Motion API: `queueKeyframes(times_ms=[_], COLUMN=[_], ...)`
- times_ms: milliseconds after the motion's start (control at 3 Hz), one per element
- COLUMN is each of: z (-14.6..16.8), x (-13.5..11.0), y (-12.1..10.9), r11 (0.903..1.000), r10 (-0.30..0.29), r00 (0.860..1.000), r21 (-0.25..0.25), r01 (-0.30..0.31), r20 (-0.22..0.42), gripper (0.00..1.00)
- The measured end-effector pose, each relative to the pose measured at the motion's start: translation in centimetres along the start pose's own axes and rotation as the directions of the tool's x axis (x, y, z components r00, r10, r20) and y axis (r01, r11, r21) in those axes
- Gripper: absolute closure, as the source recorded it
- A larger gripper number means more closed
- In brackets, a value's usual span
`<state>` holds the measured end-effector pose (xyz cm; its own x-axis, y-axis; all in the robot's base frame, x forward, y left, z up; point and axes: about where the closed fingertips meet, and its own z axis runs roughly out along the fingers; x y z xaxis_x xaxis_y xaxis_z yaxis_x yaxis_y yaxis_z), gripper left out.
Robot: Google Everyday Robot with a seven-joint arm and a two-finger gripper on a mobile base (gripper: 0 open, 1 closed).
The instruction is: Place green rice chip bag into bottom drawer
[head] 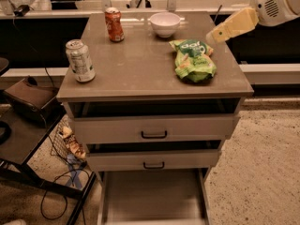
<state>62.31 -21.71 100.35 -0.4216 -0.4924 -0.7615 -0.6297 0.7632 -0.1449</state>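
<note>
Looking at our cabinet top, gripper hanging in from the right.

From the left we've got a silver can, an orange can further back, a white bowl, then the green rice chip bag lying flat near the top's right edge. The bottom drawer sits pulled out underneath. The gripper is up and right of the bag, near but not touching it. We can't tell whether it's spread or clamped.
</note>
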Motion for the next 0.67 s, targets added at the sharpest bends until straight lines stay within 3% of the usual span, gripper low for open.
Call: queueKeyframes(times_ms=[333, 667], z=[5.2, 10.7], x=[-0.6, -0.3], y=[0.4, 0.8], r11=[0.9991, 0.9974], r10=[0.024, 0.01], r00=[0.999, 1.0], r21=[-0.034, -0.072], r01=[-0.025, -0.012], r20=[-0.029, -0.022], gripper=[0.0, 0.0])
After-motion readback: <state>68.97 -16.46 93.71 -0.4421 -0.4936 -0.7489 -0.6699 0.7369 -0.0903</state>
